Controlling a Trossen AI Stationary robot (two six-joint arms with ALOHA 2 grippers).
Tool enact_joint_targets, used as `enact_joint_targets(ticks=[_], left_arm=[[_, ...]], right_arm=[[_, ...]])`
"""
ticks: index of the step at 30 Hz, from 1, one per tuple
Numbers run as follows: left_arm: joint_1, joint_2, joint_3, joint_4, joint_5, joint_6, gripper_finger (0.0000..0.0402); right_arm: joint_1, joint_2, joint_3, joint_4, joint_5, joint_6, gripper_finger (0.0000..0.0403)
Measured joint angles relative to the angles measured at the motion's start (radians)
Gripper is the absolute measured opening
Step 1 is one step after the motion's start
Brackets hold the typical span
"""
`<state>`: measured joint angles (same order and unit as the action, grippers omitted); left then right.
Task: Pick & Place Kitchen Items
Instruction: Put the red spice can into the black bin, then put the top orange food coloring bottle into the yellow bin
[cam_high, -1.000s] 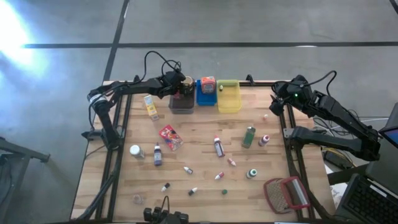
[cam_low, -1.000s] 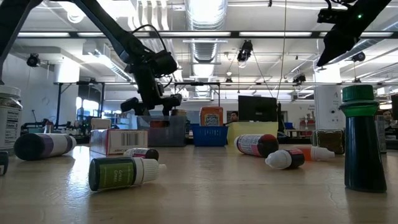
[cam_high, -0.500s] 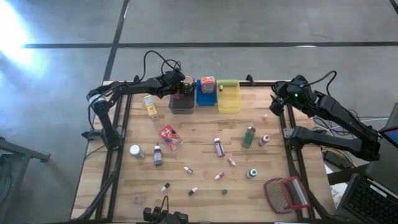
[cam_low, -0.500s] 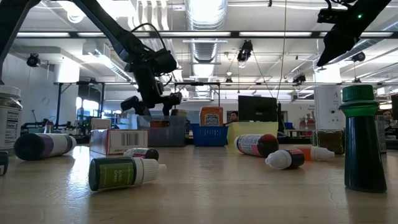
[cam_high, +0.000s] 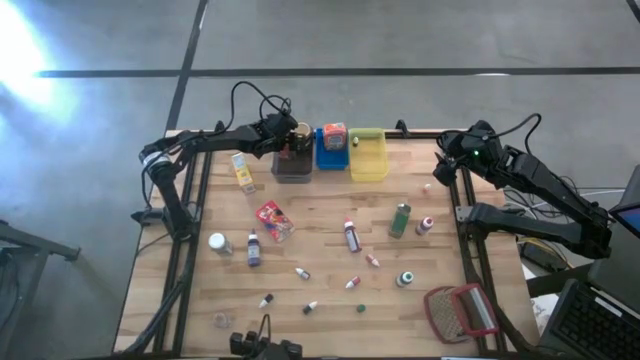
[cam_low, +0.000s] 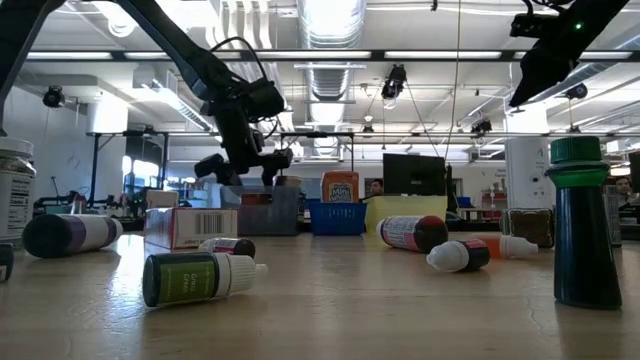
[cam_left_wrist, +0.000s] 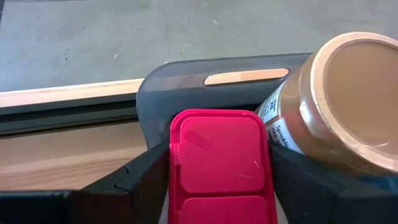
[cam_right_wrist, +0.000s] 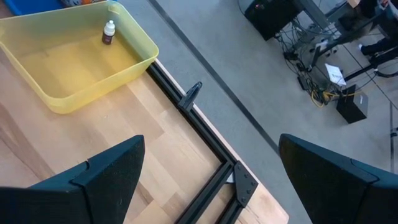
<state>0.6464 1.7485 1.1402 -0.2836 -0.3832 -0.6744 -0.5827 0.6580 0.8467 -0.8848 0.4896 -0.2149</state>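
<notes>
My left gripper (cam_high: 291, 140) hangs over the grey bin (cam_high: 292, 166) at the table's far edge, shut on a red-lidded container (cam_left_wrist: 217, 155). A tan-lidded jar (cam_left_wrist: 339, 106) lies in the bin beside it. My right gripper (cam_right_wrist: 211, 180) is open and held high over the far right corner (cam_high: 443, 168), touching nothing. Loose on the wood lie a yellow box (cam_high: 240, 170), a red packet (cam_high: 273, 220), a green bottle (cam_high: 401, 218), a white-capped jar (cam_high: 217, 242) and several small bottles. An orange box (cam_high: 334, 135) stands in the blue bin. My left gripper has the red-lidded container pinched between its two fingers, one finger (cam_left_wrist: 146, 177) against each long side of the red lid (cam_left_wrist: 180, 162). The fingers come from above, pointing down into the grey bin. Whether the container's bottom rests on the bin floor is hidden.
The blue bin (cam_high: 332, 153) and yellow bin (cam_high: 368, 160) stand right of the grey one; a small bottle (cam_right_wrist: 109, 32) lies in the yellow bin. A red-framed mesh object (cam_high: 460, 310) sits at the near right corner. Bare wood shows between the bins and the scattered items.
</notes>
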Motion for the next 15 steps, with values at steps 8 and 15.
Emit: enact_joint_targets(ticks=[8, 15], left_arm=[[0.000, -0.007, 0.000, -0.004, 0.008, 0.018, 0.0312], [0.000, -0.064, 0.000, -0.004, 0.008, 0.036, 0.0314]], right_arm=[[0.000, 0.000, 0.000, 0.000, 0.000, -0.001, 0.0366], [0.000, 0.000, 0.000, 0.000, 0.000, 0.001, 0.0366]])
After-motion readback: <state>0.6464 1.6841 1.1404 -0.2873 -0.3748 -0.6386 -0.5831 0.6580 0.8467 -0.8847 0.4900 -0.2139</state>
